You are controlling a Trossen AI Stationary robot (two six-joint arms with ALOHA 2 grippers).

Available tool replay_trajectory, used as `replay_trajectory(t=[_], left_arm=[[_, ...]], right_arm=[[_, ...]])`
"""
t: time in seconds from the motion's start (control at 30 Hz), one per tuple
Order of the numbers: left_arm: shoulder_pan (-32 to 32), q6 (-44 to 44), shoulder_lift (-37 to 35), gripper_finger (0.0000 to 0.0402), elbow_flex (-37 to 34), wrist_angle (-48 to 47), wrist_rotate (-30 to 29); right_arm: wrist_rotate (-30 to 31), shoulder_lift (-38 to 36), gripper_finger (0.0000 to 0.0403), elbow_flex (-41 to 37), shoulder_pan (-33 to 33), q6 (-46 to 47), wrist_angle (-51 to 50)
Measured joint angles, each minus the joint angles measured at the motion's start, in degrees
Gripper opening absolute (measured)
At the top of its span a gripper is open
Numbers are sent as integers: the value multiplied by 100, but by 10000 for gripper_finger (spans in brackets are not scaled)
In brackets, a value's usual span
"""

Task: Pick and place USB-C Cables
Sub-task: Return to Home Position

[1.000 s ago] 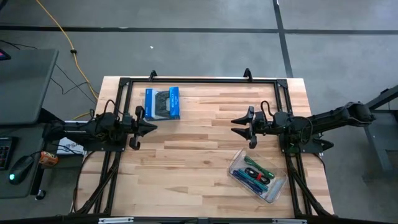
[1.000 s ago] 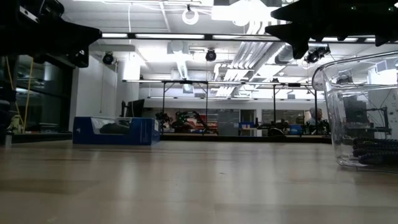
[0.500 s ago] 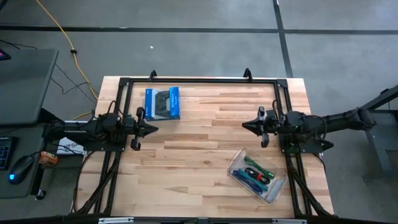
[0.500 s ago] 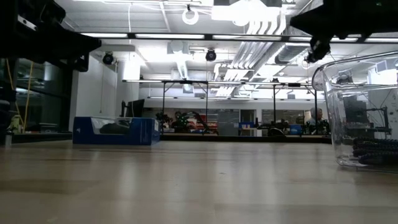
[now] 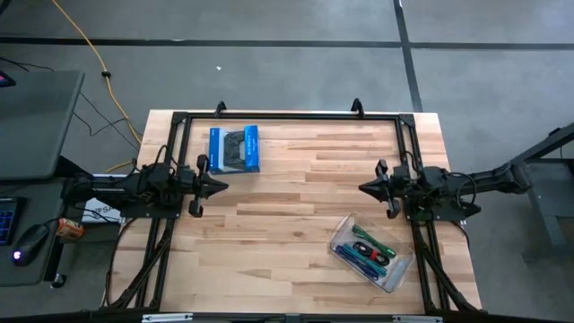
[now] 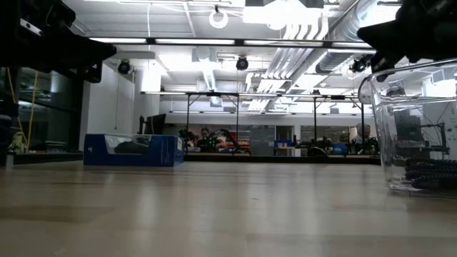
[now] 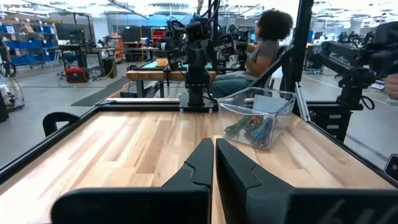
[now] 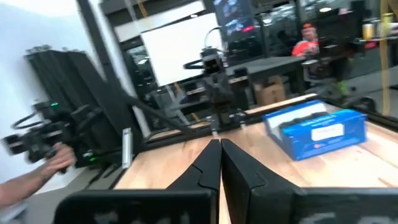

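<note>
The USB-C cables [image 5: 368,252] lie in a clear plastic tub [image 5: 392,269] at the table's near right: green, teal and red strands show. The left wrist view shows the same bundle [image 7: 252,126] inside the tub [image 7: 283,102], and the low view shows the cables' dark coils [image 6: 432,175] on the tub's bottom. My left gripper [image 5: 222,186] hovers shut at the table's left side, pointing level toward the right, its fingertips closed together [image 7: 213,146]. My right gripper [image 5: 362,188] hovers shut at the right side, just beyond the tub's far side, pointing left, and holds nothing [image 8: 219,146].
A blue box [image 5: 235,149] picturing a gamepad lies at the far left of the table. A black frame [image 5: 287,115] rims the table. A yellow cord [image 5: 90,49] runs over the floor beyond. A seated person [image 7: 267,37] and a hand [image 8: 59,158] show beyond the table.
My right gripper has drawn back toward the table's right edge and sunk a little. Its fingers, spread a second ago, have shut on nothing. The cables and the tub have kept still.
</note>
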Motion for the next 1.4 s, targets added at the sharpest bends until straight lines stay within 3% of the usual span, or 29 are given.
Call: replay_trajectory(t=[0.2, 0.47, 0.87, 1.4], left_arm=[[0, 12, 0, 0, 2, -17, -77], [0, 15, 0, 0, 4, -17, -109], [0, 15, 4, 0, 4, -15, -111], [-9, 17, 4, 0, 4, -107, -131]], right_arm=[[-189, -633, 4, -247, 0, -21, -123], [-246, -1496, 4, -266, 0, -12, -1112], [-257, -1465, 4, -268, 0, -318, -1486], [-254, -1415, 4, -264, 0, -2, -1812]])
